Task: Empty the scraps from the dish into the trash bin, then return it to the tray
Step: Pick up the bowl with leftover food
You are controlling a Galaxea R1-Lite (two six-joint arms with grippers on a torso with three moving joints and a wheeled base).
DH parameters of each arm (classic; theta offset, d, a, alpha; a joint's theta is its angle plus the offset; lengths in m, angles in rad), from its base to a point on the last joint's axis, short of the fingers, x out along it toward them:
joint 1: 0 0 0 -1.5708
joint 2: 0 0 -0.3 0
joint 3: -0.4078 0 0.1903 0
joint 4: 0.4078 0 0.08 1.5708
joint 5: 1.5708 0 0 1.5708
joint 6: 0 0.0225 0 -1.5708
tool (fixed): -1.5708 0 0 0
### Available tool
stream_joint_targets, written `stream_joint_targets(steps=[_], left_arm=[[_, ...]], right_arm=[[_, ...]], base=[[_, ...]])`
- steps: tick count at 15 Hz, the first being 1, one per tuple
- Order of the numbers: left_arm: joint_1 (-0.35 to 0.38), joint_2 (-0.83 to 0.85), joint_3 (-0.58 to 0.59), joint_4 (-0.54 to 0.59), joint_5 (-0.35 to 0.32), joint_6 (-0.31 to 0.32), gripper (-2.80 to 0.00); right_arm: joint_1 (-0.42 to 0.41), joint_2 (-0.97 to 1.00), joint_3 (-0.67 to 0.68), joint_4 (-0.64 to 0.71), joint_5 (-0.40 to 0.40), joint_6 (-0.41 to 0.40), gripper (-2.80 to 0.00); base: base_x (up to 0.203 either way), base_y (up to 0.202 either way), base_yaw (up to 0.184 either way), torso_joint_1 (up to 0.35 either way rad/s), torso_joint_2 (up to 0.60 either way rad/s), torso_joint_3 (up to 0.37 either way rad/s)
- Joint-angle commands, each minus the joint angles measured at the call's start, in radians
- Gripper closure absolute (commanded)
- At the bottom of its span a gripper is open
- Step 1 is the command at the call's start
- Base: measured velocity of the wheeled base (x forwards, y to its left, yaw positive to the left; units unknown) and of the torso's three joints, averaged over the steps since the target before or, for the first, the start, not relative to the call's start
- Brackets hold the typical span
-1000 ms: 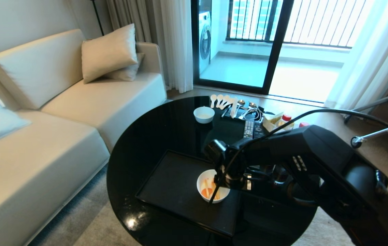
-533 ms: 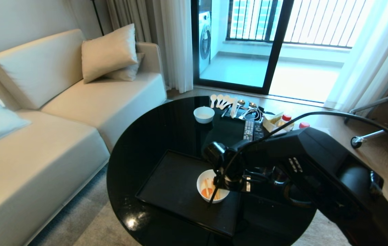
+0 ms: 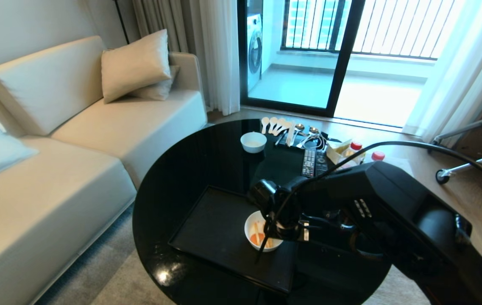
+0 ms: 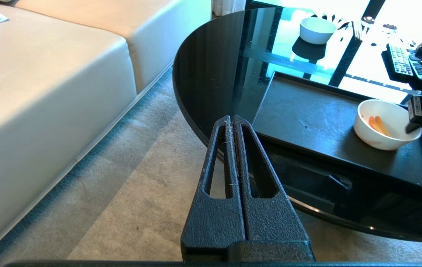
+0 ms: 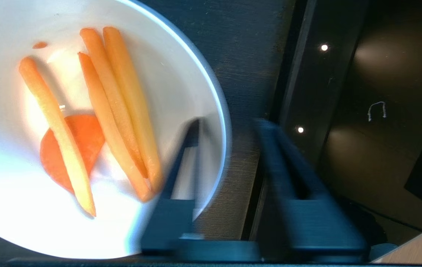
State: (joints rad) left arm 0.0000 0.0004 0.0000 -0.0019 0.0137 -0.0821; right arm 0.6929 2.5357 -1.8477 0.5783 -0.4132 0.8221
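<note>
At the tray's [image 3: 219, 237] right edge, my right gripper [image 5: 229, 148] straddled the dish's [image 3: 251, 226] rim.
One finger [image 5: 181, 155] sat inside the dish beside the scraps [image 5: 95, 111], the other outside over the tray, a narrow gap between them, not yet pinching. My left gripper [image 4: 233, 122] hung pressed closed off the table's [image 3: 190, 169] left edge.

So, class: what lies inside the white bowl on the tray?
Inside the bowl lie several orange and pale yellow carrot strips over a round orange slice. One finger of the right gripper reaches inside the rim, covering part of the bowl's wall there.
</note>
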Motion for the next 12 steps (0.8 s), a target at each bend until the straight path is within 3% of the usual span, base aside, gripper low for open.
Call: stream_joint_targets(steps=[1,12], left_arm=[[0.0,0.0,0.0,0.0,0.0,-0.001,0.0],[0.0,0.0,0.0,0.0,0.0,-0.001,0.0]], right_arm=[[0.011,0.005,0.001,0.005,-0.003,0.005,0.0],[0.025,-0.002,0.001,0.002,-0.001,0.012,0.0]], base=[[0.0,0.0,0.0,0.0,0.0,0.0],[0.0,0.0,0.0,0.0,0.0,0.0]])
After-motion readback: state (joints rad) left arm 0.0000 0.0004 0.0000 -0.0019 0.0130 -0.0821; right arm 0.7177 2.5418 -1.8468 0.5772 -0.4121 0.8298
